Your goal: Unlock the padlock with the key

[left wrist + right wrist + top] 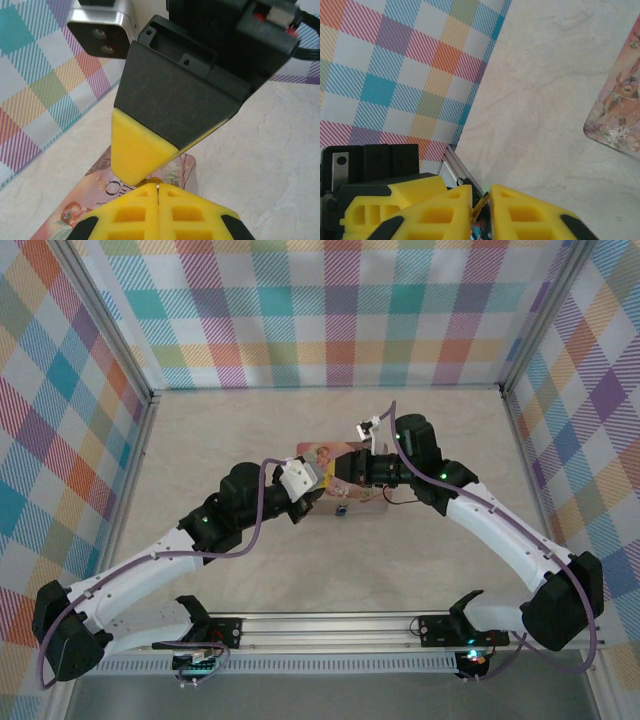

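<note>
Since the padlock [342,511] hangs tiny at the near edge of the pink tin [322,453], mid-table and well off every table edge, the key wants lining up dead straight with the keyhole: slow approach, tin kept steady. Right gripper [480,193]: fingers narrow, nipping a thin dull sliver, the key [481,205] by my guess. Left gripper [145,183]: pads closed to a crack above the tin, brassy glint at the pinch; cannot tell what that is
</note>
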`<action>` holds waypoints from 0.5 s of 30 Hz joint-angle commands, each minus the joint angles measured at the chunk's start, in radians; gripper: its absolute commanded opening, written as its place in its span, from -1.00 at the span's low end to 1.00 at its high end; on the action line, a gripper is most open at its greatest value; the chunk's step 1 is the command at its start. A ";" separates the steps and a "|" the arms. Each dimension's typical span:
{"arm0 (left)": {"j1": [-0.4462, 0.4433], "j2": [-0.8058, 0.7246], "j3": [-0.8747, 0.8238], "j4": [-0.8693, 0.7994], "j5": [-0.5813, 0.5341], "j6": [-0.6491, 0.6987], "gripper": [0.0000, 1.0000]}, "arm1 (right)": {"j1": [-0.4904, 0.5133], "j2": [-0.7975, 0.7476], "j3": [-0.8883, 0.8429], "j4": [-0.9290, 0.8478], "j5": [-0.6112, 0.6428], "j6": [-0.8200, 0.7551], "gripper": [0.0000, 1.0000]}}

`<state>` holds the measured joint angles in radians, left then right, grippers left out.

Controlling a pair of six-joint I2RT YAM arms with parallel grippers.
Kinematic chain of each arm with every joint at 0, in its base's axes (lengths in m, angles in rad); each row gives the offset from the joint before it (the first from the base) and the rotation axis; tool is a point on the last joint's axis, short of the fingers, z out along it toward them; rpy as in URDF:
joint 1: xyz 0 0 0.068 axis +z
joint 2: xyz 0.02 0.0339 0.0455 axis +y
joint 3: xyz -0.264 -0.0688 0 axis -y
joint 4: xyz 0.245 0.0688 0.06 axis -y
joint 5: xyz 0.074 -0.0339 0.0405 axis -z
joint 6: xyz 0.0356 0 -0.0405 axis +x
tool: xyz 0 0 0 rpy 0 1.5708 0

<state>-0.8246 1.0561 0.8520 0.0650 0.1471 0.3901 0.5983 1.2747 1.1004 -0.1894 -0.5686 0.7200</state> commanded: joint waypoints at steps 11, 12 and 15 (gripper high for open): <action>-0.015 -0.039 -0.042 0.076 -0.073 -0.060 -0.31 | 0.003 -0.015 -0.013 0.064 -0.002 -0.008 -1.00; -0.013 -0.046 -0.047 0.076 -0.081 -0.078 -0.25 | -0.003 -0.017 -0.009 0.058 -0.003 -0.013 -1.00; -0.012 -0.074 -0.056 0.053 -0.112 -0.136 -0.04 | -0.029 -0.029 -0.008 0.053 -0.015 -0.029 -1.00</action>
<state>-0.8272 1.0241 0.8055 0.1051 0.0795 0.3244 0.5877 1.2736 1.0985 -0.1513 -0.5770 0.7189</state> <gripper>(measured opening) 0.454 0.059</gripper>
